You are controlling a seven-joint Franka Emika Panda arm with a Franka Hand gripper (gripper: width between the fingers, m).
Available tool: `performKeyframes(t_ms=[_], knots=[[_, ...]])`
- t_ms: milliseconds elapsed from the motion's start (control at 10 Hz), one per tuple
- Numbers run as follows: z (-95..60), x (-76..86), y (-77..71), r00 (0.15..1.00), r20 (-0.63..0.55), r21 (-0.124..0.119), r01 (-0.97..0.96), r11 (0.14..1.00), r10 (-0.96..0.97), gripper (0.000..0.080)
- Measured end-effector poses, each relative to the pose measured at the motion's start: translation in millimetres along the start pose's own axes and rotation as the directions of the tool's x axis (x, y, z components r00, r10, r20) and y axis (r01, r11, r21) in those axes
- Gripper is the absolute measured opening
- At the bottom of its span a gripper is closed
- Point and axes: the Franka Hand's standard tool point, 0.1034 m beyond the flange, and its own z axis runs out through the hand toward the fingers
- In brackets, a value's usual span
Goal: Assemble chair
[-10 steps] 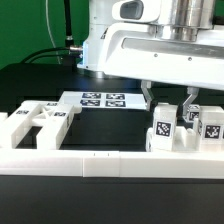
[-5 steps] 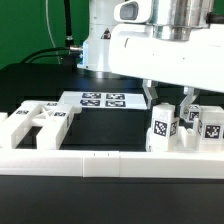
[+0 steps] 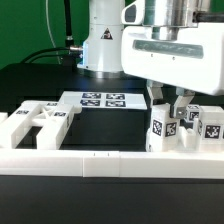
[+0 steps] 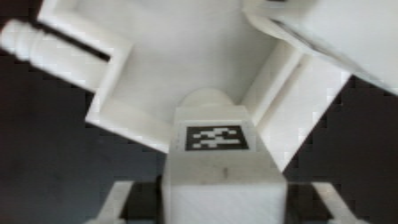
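White plastic pieces of the chair (image 3: 205, 124) lie loose on the black worktop (image 3: 100, 128) and are not yet one body. A slotted panel (image 3: 35, 122) sits at the lower left of the exterior view. A cluster of tagged blocks stands at its lower right, just behind the long border rail (image 3: 90, 160). The marker board (image 3: 103, 99) lies flat between the two groups, further back.

Over the last second the arm's housing has swung toward the exterior view's right. The wrist has turned, while the claw (image 3: 169, 104) still hangs directly over the tagged post (image 3: 162, 129), with its fingers (image 3: 157, 100) close to the post's top. The post has turned with the wrist in that time, but stands upright where it stood.

From the wrist view the post (image 4: 217, 150) is centred under the camera, its tag facing up, with a pale panel (image 4: 125, 75) beyond it. The claw's jaws stand partly apart, at a middling gap. The pads already press on the post.

As a judgement, this looks like the turning of that already gripped post. Joining has hardly begun, and a skewed turn could tip the post against its neighbours.
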Motion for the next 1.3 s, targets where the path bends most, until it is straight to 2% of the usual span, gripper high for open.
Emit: performKeyframes(t_ms=[200, 400, 700, 800, 900, 1200, 1300], knots=[[0.2, -0.2, -0.8, 0.984, 0.022, 0.015, -0.18, 0.984, 0.179, 0.029], [0.1, -0.3, -1.0, 0.965, 0.023, 0.014, -0.263, 0.965, 0.263, 0.029], [-0.1, -0.5, -1.7, 0.885, 0.045, 0.011, -0.463, 0.886, 0.463, 0.029], [0.3, 1.3, -2.8, 0.827, 0.067, 0.03, -0.562, 0.827, 0.559, 0.029], [0.3, 1.0, -3.1, 0.767, 0.09, 0.038, -0.64, 0.767, 0.636, 0.029], [0.5, 0.8, -5.3, 0.589, 0.128, 0.039, -0.807, 0.589, 0.798, 0.029], [0.3, 0.9, -5.9, 0.581, 0.132, 0.043, -0.813, 0.581, 0.803, 0.029]])
